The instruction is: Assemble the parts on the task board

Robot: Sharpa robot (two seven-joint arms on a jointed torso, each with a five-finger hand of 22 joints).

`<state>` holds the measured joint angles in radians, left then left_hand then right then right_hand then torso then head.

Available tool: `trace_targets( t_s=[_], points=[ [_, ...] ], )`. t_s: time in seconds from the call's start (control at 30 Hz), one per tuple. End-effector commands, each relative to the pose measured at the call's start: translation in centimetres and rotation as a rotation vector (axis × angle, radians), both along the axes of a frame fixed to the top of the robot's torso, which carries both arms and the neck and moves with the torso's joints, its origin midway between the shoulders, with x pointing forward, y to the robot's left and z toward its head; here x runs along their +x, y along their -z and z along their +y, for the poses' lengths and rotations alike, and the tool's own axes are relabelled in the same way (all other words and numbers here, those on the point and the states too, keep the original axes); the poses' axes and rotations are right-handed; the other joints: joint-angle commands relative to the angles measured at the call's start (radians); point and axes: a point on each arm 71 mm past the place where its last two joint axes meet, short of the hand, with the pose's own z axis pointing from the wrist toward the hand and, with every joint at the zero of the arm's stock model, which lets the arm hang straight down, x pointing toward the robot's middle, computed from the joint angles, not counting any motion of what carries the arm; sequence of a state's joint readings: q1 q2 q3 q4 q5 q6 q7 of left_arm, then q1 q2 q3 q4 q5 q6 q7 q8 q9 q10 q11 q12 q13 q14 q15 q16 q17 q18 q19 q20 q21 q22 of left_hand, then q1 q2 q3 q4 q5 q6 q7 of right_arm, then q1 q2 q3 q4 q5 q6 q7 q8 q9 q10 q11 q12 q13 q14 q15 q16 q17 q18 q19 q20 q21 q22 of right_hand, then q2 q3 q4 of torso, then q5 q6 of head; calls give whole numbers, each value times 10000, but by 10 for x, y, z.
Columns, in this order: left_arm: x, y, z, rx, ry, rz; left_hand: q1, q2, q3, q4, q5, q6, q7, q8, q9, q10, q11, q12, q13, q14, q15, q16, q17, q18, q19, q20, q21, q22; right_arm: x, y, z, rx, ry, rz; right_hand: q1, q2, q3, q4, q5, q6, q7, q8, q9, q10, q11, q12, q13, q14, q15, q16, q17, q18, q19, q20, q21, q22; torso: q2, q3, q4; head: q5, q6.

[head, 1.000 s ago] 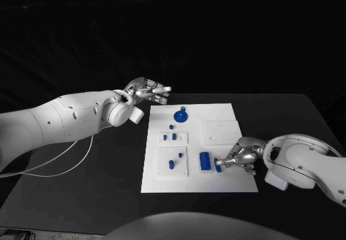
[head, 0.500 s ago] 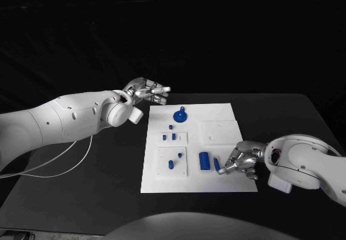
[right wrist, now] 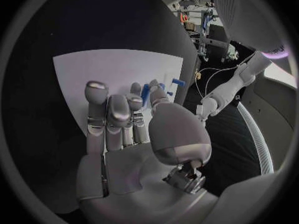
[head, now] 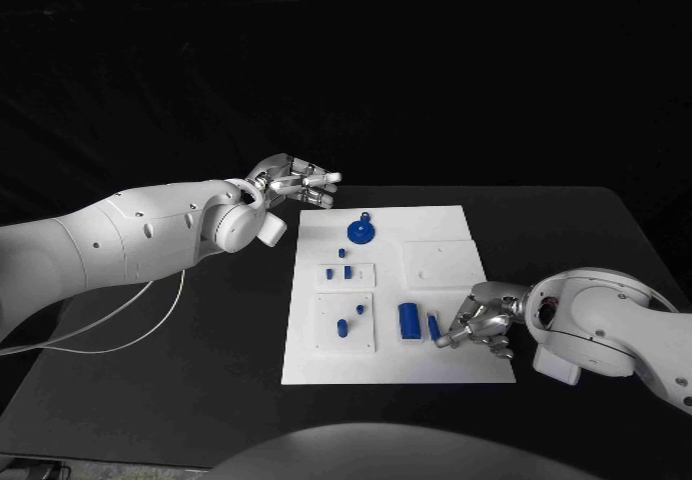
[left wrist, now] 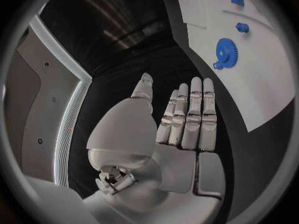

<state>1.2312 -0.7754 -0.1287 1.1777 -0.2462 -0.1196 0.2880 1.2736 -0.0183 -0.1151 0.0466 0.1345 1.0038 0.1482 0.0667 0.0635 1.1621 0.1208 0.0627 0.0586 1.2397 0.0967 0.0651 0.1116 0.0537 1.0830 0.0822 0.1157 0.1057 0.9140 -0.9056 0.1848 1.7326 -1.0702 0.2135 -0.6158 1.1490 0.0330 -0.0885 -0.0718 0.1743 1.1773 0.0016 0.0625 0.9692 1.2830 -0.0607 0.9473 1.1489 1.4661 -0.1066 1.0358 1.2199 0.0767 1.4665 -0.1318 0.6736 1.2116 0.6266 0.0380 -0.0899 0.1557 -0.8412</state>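
Observation:
The white task board (head: 469,365) lies mid-table. On it are a blue gear (head: 361,234), small blue pegs (head: 342,328), a blue block (head: 410,321) and a narrow blue piece (head: 434,326) beside the block. My right hand (head: 480,320) is over the board's right side, its fingertips (head: 441,340) above the near end of the narrow piece. In the right wrist view that piece (right wrist: 145,92) shows between the thumb and fingers of the right hand (right wrist: 137,129), with no clear grip on it. My left hand (head: 296,182) hovers off the board's far left corner, fingers straight and empty (left wrist: 181,129), with the gear (left wrist: 225,50) ahead.
Two raised white plates (head: 345,276) with sockets sit on the board's left half, and a square one (head: 441,264) on its right. A thin white cable (head: 130,335) loops on the black table under my left arm.
My right hand has slid a little toward the near edge and settled above the narrow blue piece. My left hand has stayed where it was.

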Motion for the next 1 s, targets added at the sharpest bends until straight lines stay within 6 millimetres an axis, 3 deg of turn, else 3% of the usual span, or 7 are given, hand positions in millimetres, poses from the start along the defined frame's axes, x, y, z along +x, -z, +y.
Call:
trace_targets(
  t_s=[0.03,0.6,0.7,1.0],
  points=[
    [-1,0,-2,-63,158,-15,-79,4,4,53,-52,-57,11,-2,4,-64,3,-6,12,-67,14,-22,17,-73,-18,11,65,-23,3,1,-1,-255,240,-360,-46,59,88,15,-28,64,-18,20,10,23,0,30,-11,7,-35,13,5,-41,491,1,11,2,3,1,2,5,-8],
    [-1,0,-2,-61,168,2,-79,4,4,53,-52,-57,11,-2,4,-64,3,-6,12,-67,14,-22,17,-73,-18,11,65,-23,7,9,0,-517,570,-339,34,-12,480,-64,71,59,-32,15,-85,23,-11,27,-9,4,-45,0,-14,-52,488,-9,46,-17,-5,2,-10,25,-39],
    [-1,0,-2,-59,172,9,-79,4,4,53,-52,-57,11,-2,4,-64,3,-6,12,-67,14,-22,17,-73,-18,11,65,-23,6,11,-1,-707,407,-109,77,-111,849,-279,-121,76,-35,14,-232,7,-9,8,-19,4,-38,-3,-14,-64,481,-3,-10,-42,-3,2,-11,18,-48],
    [-1,0,-2,-42,189,38,-79,4,4,53,-52,-57,11,-2,4,-64,3,-6,12,-67,14,-22,17,-73,-18,11,65,-23,6,21,-2,-1014,375,299,25,-288,1717,-609,6,91,-52,12,-474,-6,-23,-2,-23,4,-41,-15,-9,-83,483,-6,-25,-21,-3,1,3,11,-67]
  ],
)
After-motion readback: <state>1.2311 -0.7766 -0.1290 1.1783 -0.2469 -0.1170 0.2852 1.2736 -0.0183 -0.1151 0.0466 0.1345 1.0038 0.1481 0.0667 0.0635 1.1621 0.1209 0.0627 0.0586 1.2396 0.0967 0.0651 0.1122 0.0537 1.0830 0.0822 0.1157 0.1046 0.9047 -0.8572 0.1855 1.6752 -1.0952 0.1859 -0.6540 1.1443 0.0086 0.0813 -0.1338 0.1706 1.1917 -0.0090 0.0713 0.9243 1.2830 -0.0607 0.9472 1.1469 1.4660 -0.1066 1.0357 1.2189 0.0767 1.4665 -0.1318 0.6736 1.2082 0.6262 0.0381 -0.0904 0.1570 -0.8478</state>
